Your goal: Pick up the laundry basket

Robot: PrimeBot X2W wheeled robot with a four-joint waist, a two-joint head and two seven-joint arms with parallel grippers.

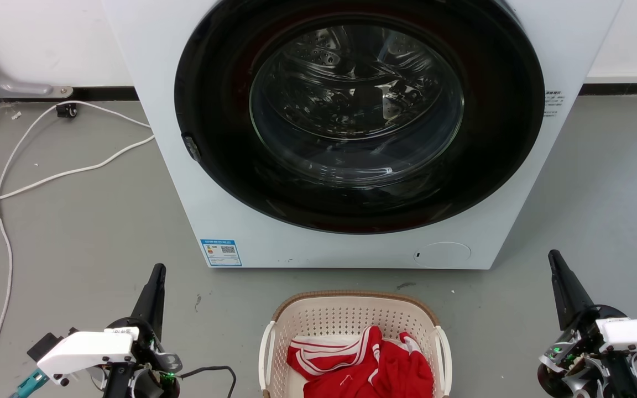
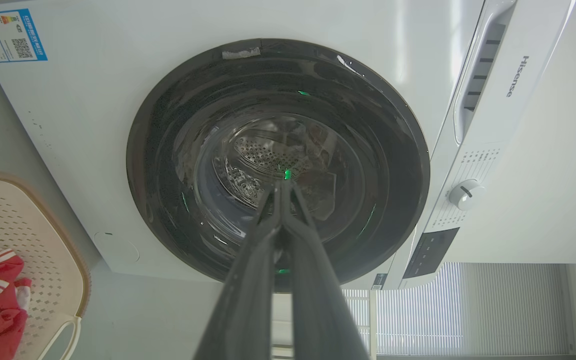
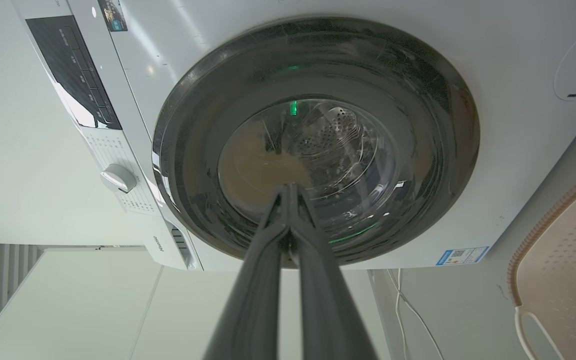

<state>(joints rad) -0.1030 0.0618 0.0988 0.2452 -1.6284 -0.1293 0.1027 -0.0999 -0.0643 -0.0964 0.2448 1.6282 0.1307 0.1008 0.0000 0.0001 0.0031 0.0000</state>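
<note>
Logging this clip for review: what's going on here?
Nothing is being handled yet. The laundry basket, with red clothing in it, sits on the floor in front of the washing machine. The left tool and right tool are both shut, out to either side of the basket, touching nothing.

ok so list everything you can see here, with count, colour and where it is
washing machine: one, white with dark round door, centre
label: one, blue, washer's lower front
laundry basket: one, cream with brown rim, floor before the washer
garment: one, red and white, in the basket
cable: count unclear, white, floor left of washer
left gripper: one, dark, shut, lower left
right gripper: one, dark, shut, lower right
</note>
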